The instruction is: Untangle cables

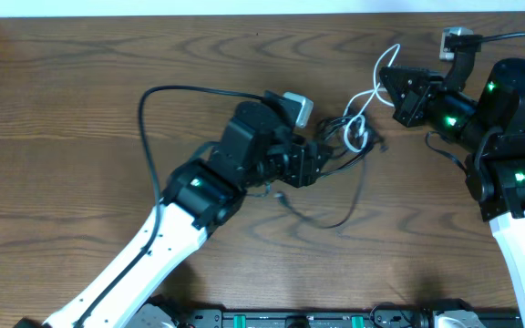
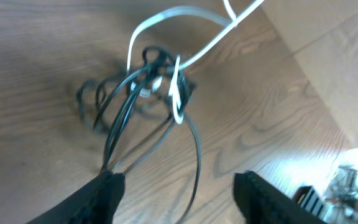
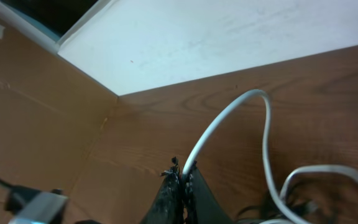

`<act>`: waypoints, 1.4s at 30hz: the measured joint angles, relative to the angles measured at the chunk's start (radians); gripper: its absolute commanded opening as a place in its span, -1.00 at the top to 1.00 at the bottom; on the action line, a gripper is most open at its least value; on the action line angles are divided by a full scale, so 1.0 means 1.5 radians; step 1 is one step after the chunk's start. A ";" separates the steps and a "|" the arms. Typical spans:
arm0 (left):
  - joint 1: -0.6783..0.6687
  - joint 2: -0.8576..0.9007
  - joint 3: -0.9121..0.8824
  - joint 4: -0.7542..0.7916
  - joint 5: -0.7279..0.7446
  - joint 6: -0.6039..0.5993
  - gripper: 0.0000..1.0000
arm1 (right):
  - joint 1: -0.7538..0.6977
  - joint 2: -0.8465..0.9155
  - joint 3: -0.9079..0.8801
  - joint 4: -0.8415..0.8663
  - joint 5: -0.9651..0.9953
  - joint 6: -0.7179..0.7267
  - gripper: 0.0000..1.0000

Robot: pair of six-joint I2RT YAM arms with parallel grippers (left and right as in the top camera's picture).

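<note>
Wooden table (image 1: 62,109) holds the cables (image 1: 354,132) at 2 o'clock from centre, knotted: black cords (image 2: 120,118) wrap the white cable (image 3: 266,137). Clamped on it is the right gripper (image 3: 182,180); the left gripper (image 2: 179,183) hovers over the knot, fingers apart. No strand is freed yet.

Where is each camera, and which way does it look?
Overhead: above the brown wooden table, looking down at both arms and the tangle of thin black and white cables.
Left wrist: on the left arm, looking past its open jaws at the tangle.
Right wrist: on the right arm, looking past shut jaws pinching the white cable.
Shared: all show the white cable.
</note>
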 measured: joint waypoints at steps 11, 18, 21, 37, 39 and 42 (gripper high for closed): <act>-0.048 0.148 -0.002 0.166 0.003 0.001 -0.14 | 0.000 0.000 0.000 -0.038 0.005 0.002 0.98; -0.048 0.215 -0.002 0.259 0.002 -0.016 -0.08 | 0.000 0.000 0.000 -0.061 0.005 0.006 0.98; -0.048 0.221 -0.002 0.281 0.003 -0.021 -0.04 | 0.000 0.000 0.000 -0.065 0.005 0.006 0.98; -0.063 0.252 -0.002 0.329 -0.043 -0.029 0.19 | 0.000 0.000 0.000 -0.067 -0.011 0.011 0.98; -0.071 0.263 -0.002 0.335 -0.056 -0.041 0.35 | 0.000 0.000 0.000 -0.067 -0.012 0.011 0.98; -0.079 0.275 -0.002 0.334 -0.071 -0.051 0.62 | 0.000 0.000 0.000 -0.071 -0.014 0.011 0.98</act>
